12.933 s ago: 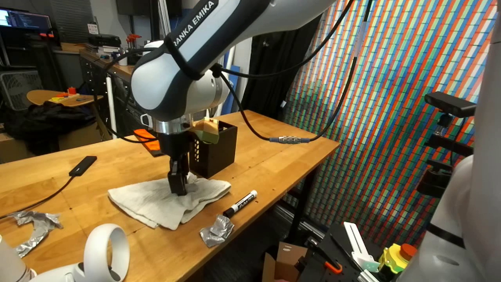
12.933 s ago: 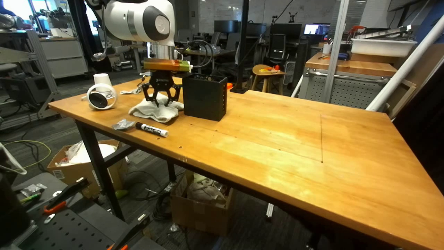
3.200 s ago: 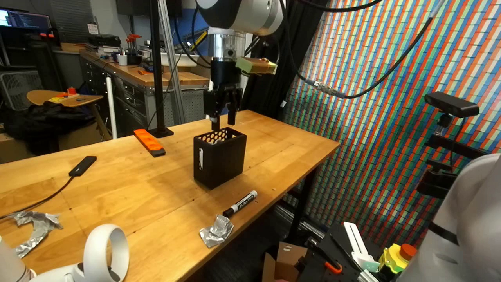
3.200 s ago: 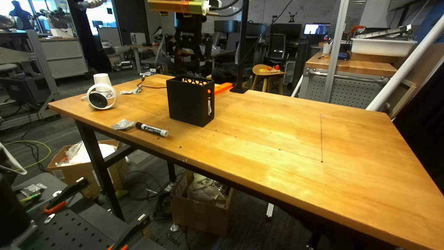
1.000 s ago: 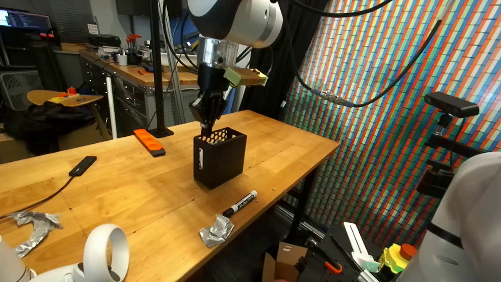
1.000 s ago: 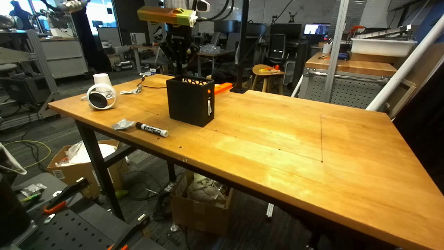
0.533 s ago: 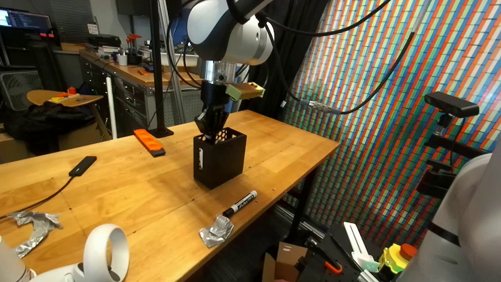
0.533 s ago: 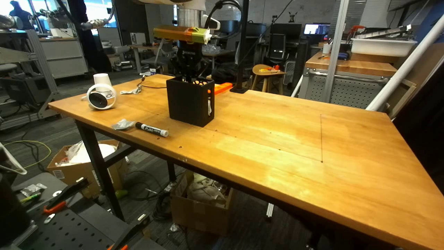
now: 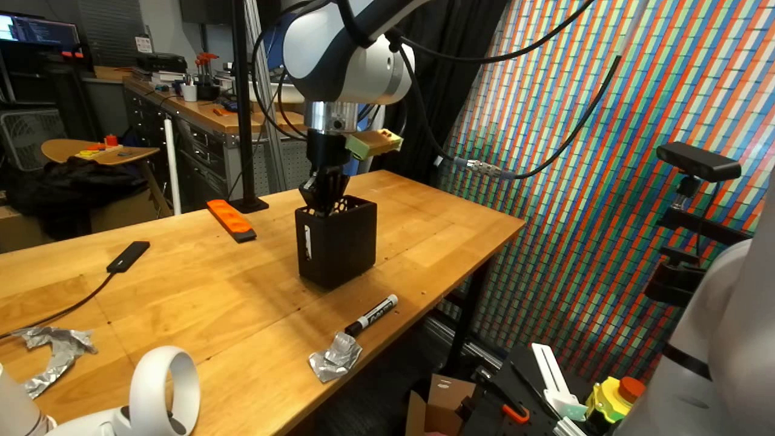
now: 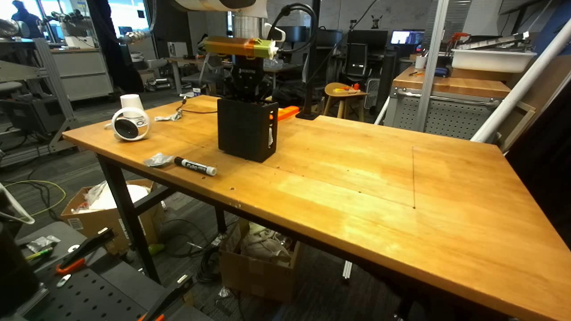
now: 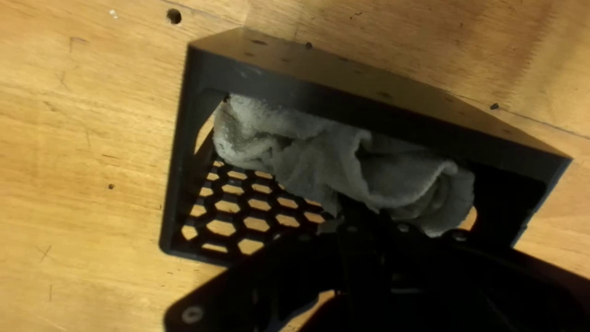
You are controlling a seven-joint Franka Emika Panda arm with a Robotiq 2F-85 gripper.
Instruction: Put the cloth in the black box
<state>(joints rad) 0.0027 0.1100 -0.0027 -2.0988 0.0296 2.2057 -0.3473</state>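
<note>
Pressed together, the hand point(image 11: 366, 214) lettered ROBOTIQ reaches into the black box point(image 9: 348, 245) holding the cloth point(image 11: 322, 154).

Glare brightens the tabletop point(image 10: 357, 218), while shadow greys the cloth point(image 11: 332, 161) in the wrist view.

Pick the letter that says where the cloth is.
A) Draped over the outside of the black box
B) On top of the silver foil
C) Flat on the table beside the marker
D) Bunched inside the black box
D: the wrist view looks down into the black box and shows the cloth crumpled within its walls.
</note>
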